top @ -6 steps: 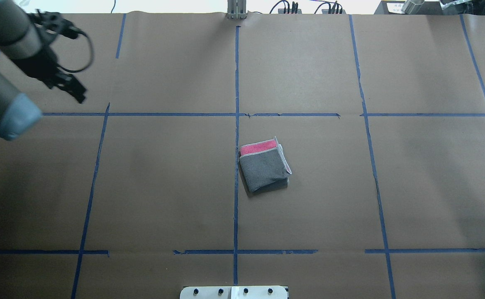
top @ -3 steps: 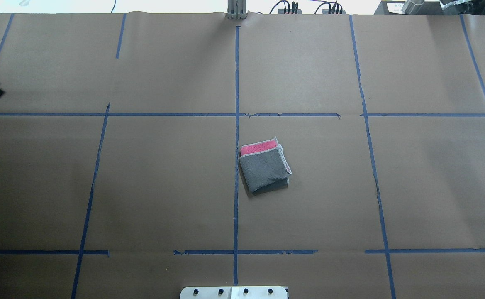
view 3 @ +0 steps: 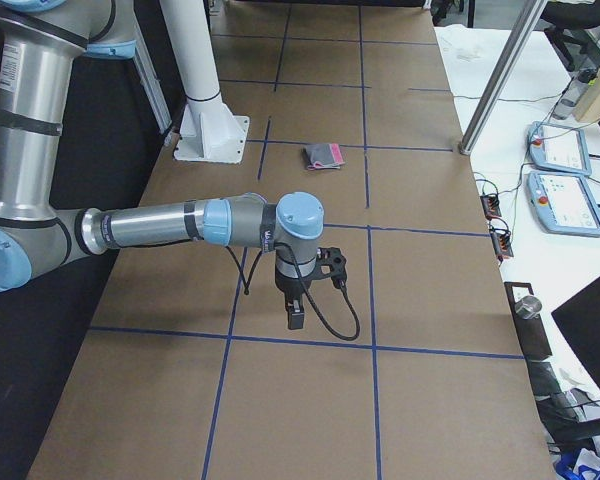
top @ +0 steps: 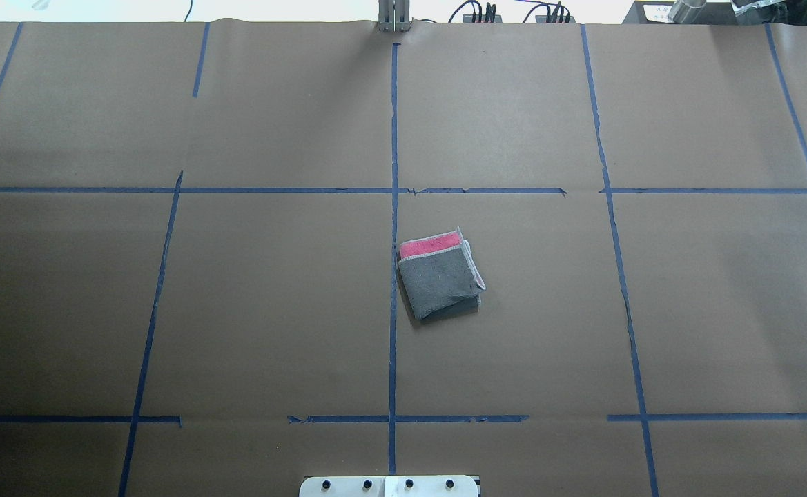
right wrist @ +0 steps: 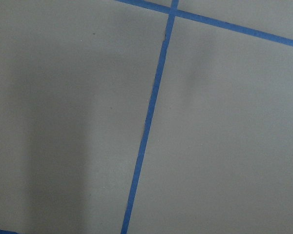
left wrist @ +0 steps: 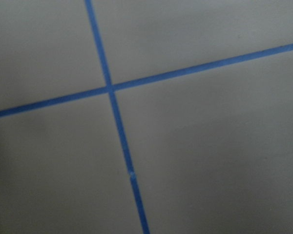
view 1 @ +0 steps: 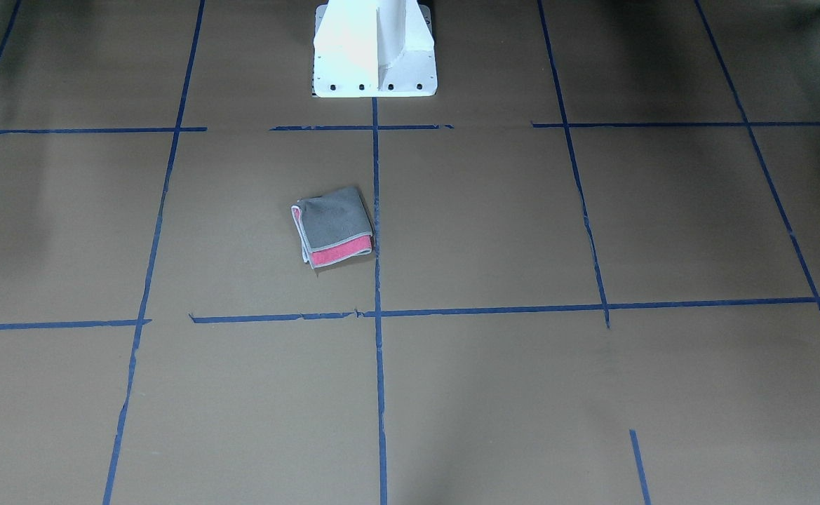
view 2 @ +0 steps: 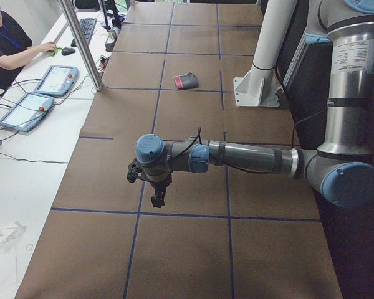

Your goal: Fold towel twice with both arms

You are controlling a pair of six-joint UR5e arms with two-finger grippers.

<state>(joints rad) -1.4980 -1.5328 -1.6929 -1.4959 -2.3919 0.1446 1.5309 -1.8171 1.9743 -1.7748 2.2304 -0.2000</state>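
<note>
The towel [top: 439, 279] lies folded into a small square near the table's middle, grey face up with a pink strip at its far edge. It also shows in the front-facing view [view 1: 332, 226] and both side views [view 2: 188, 80] [view 3: 323, 156]. Both arms are far from it. The left gripper [view 2: 157, 200] hangs over the table's left end and shows only in the exterior left view. The right gripper [view 3: 294, 320] hangs over the right end and shows only in the exterior right view. I cannot tell if either is open or shut. The wrist views show only paper and tape.
Brown paper with blue tape lines [top: 393, 190] covers the table. The white pedestal base [view 1: 374, 49] stands at the robot's edge. A metal post [view 2: 81, 43], control pendants [view 2: 56, 80] and a seated operator [view 2: 6, 47] are beyond the far edge.
The left arm and gripper have swung out of the overhead view past its left edge. The towel has not moved.
</note>
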